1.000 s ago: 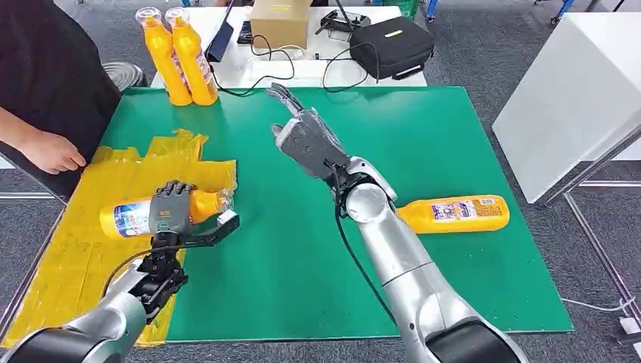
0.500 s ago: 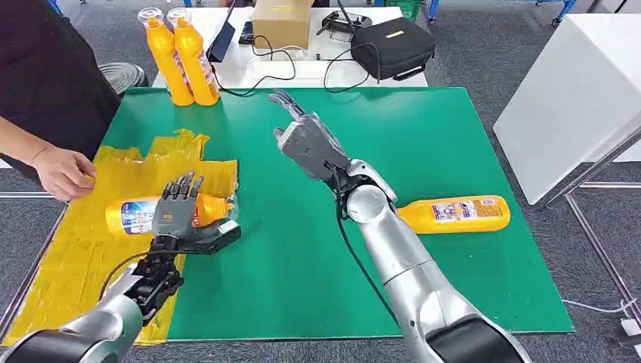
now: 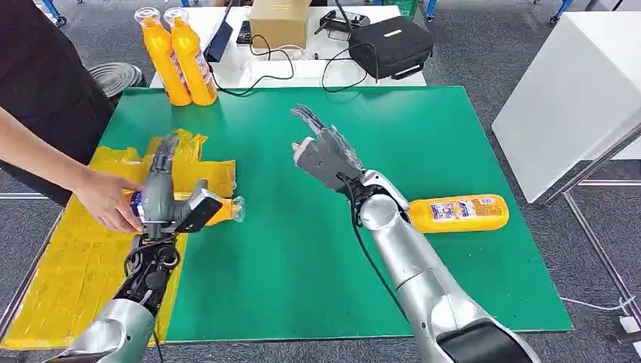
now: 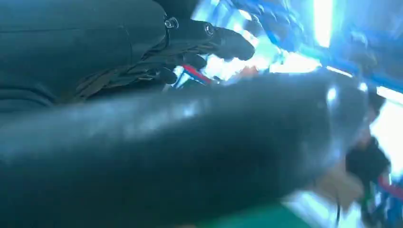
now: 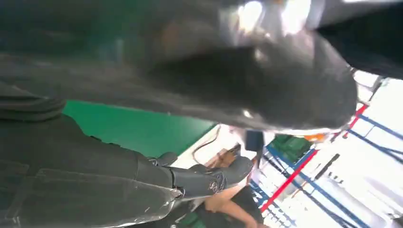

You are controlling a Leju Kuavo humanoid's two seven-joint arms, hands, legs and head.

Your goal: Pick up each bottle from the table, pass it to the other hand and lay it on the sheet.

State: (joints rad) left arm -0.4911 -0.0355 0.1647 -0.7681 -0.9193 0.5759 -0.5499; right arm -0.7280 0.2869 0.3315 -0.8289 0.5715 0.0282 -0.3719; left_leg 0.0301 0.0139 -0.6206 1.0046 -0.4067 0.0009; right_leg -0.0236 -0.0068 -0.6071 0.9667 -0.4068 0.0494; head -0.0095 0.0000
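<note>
Left hand raised, fingers straight — right hand lifted, fingers spread.

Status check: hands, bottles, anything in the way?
Left hand open above the bottle on the yellow sheet. Right hand open, empty. Person's hand on that bottle.

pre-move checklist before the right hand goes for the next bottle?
1. Left hand off the delivered bottle: ok, fingers spread and raised.
2. Delivered bottle on the yellow sheet: ok, lying flat.
3. Person's hand away from the drop zone: not ok, it touches that bottle.
4. Right hand free: ok, open.
5. Next bottle reachable: ok, lying beside the right forearm.
6. Wrist views usable: not ok, blurred.
</note>
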